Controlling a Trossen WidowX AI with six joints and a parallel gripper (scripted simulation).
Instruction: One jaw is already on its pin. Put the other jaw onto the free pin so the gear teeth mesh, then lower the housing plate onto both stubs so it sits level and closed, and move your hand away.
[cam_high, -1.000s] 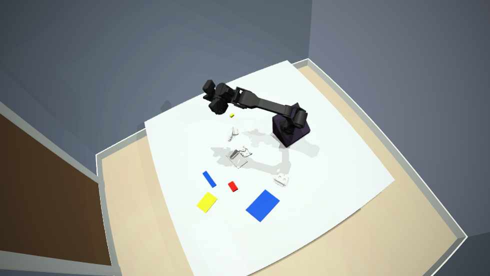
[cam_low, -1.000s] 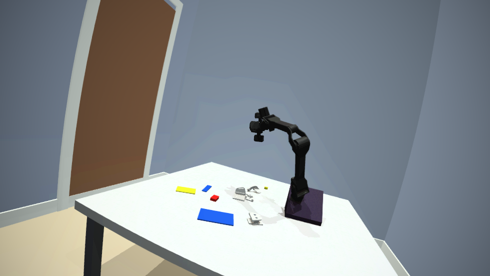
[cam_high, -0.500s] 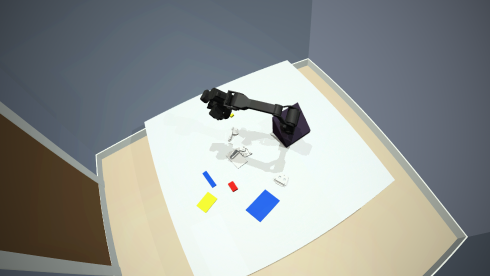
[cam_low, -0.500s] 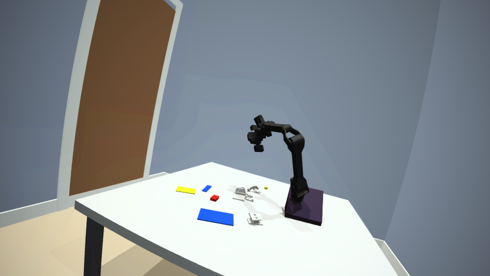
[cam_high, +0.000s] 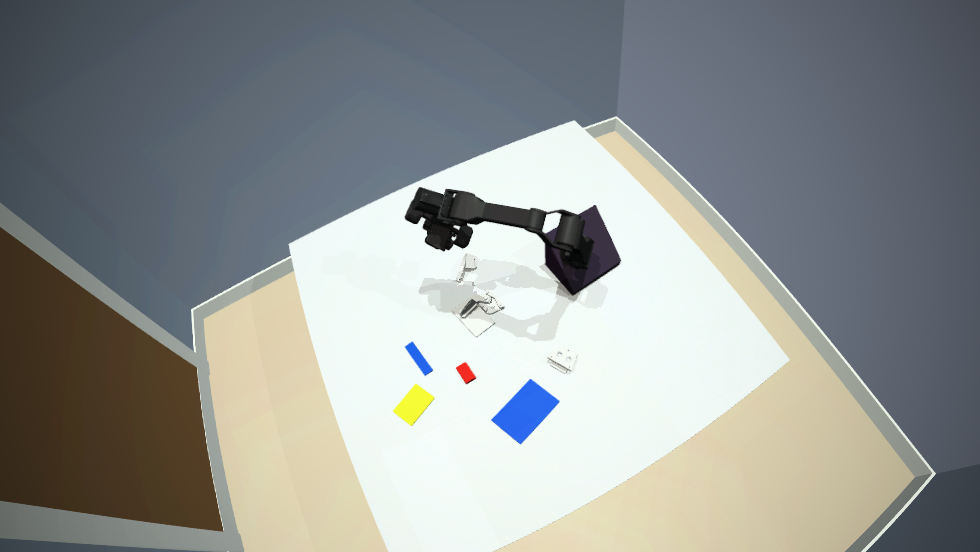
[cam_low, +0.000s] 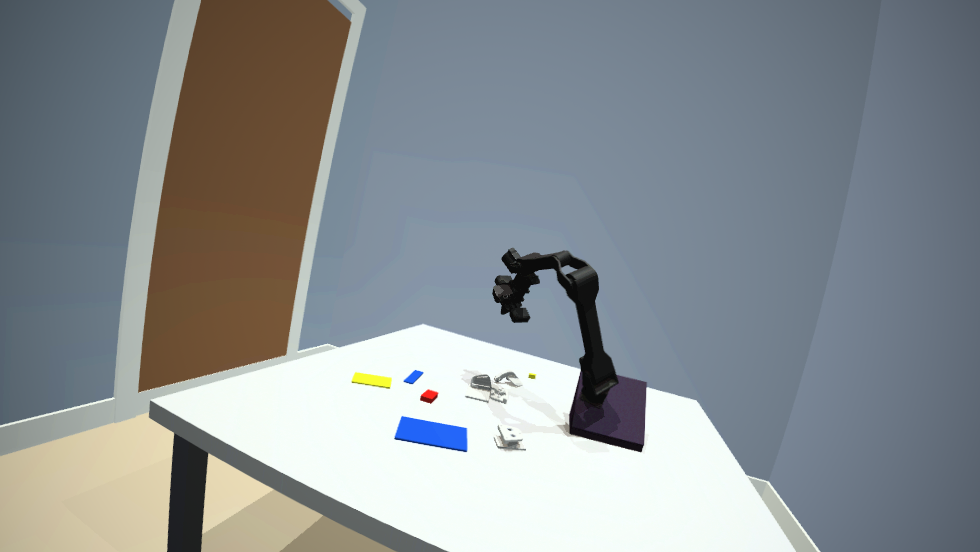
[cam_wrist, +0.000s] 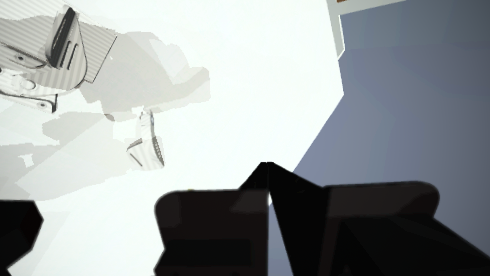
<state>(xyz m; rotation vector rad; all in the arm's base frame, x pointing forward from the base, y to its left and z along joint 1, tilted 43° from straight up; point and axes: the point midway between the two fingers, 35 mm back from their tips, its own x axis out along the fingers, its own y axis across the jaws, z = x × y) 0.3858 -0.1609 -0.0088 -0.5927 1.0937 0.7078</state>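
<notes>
The grey base plate (cam_high: 478, 327) (cam_low: 476, 397) (cam_wrist: 100, 47) lies on the table with a curved jaw (cam_high: 469, 307) (cam_low: 481, 381) (cam_wrist: 65, 52) over it. I cannot make out its pins or gear teeth. The loose jaw (cam_high: 469, 263) (cam_low: 508, 377) (cam_wrist: 146, 151) lies apart from the base, towards the back of the table. The white housing plate (cam_high: 563, 357) (cam_low: 509, 434), with two round holes, lies tilted near the large blue tile. My gripper (cam_high: 438, 241) (cam_low: 504, 294) (cam_wrist: 266, 167) is shut and empty, high above the table and behind the loose jaw.
A large blue tile (cam_high: 525, 411) (cam_low: 432, 434), a red block (cam_high: 465, 373) (cam_low: 429, 396), a narrow blue tile (cam_high: 418, 358) (cam_low: 413, 377) and a yellow tile (cam_high: 413, 404) (cam_low: 371, 380) lie beyond the base. A small yellow block (cam_low: 532, 375) lies near the loose jaw.
</notes>
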